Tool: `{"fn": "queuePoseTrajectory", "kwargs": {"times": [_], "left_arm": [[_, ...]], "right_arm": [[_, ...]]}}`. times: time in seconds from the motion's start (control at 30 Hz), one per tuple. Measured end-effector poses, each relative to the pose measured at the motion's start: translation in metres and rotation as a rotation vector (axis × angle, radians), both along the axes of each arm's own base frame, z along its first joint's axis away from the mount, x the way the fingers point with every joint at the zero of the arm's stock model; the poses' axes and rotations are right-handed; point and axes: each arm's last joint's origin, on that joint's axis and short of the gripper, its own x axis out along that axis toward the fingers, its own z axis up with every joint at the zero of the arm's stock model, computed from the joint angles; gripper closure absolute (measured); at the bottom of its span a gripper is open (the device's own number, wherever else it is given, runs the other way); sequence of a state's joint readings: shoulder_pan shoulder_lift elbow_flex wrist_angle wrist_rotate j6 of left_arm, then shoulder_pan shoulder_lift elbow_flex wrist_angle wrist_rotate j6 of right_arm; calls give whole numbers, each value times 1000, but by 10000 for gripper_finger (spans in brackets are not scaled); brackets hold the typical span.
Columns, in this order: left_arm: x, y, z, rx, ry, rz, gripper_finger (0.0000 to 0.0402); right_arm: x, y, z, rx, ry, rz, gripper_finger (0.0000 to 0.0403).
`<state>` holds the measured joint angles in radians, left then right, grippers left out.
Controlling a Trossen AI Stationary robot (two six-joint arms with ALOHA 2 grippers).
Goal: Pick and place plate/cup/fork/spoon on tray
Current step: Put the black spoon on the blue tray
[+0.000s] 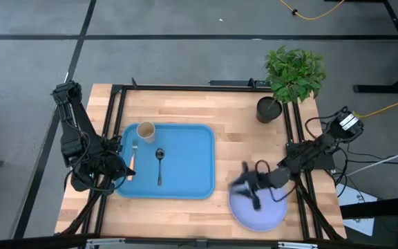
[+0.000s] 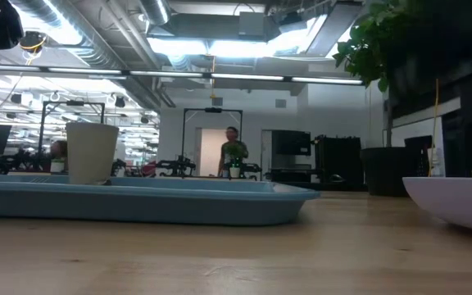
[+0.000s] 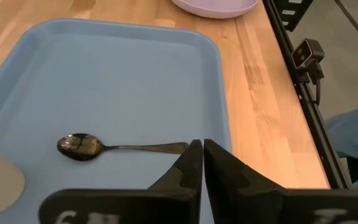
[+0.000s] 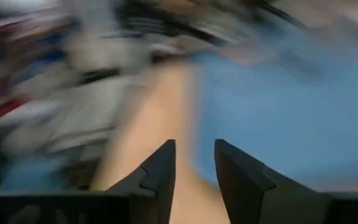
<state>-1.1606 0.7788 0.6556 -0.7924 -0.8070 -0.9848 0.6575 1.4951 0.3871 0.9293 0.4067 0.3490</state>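
So the small tan paper-like cup (image 1: 146, 131), orange-handled fork (image 1: 133, 155) and slim dark spoon (image 1: 159, 163) were already laid on the bright blue plastic tray (image 1: 192, 173), while the round lavender-blue plate (image 1: 258, 211) was left on the wooden table (image 1: 240, 117) beside it, probably why the right gripper (image 1: 252, 190), fingers narrowly parted and empty, was hung over its rim, and the left gripper (image 3: 202, 163) was parked pinched closed at the tray's edge.

The right wrist view is smeared by motion: behind its fingers (image 4: 160, 171) only a blue patch and a tan strip can be made out. From above, the right gripper (image 1: 251, 188) is a dark blur over the plate (image 1: 258, 211), hiding part of its rim. In the low view the plate is cut off by the edge, and the tray (image 2: 138, 201) wall hides the fork and spoon
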Motion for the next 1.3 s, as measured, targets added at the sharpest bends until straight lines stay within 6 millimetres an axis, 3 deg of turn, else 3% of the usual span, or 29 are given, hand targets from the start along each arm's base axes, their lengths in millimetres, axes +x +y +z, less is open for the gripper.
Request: {"fn": "queuePoseTrajectory", "kwargs": {"times": [0.13,0.2,0.4,0.53,0.67,0.8,1.07,1.3], "left_arm": [[0,0,0,7,-18,15,384],[1,1,1,13,-32,27,381],[2,3,2,42,-98,81,384],[2,3,3,55,-126,105,391],[2,5,4,74,-170,143,398],[3,6,5,103,-213,180,400],[6,11,8,142,-297,279,388],[24,16,12,-9,-314,448,394]], "right_arm": [[-2,17,23,-332,-379,559,288],[-5,17,21,-347,-399,642,288],[-7,-20,8,-105,-158,182,288],[-26,-48,-6,-114,-133,181,288],[-45,-68,-8,-115,-195,81,288],[-60,-78,-7,-163,-250,13,288],[-68,-85,-3,-214,-218,-73,288],[-73,-90,2,-282,-216,-121,288]]}}
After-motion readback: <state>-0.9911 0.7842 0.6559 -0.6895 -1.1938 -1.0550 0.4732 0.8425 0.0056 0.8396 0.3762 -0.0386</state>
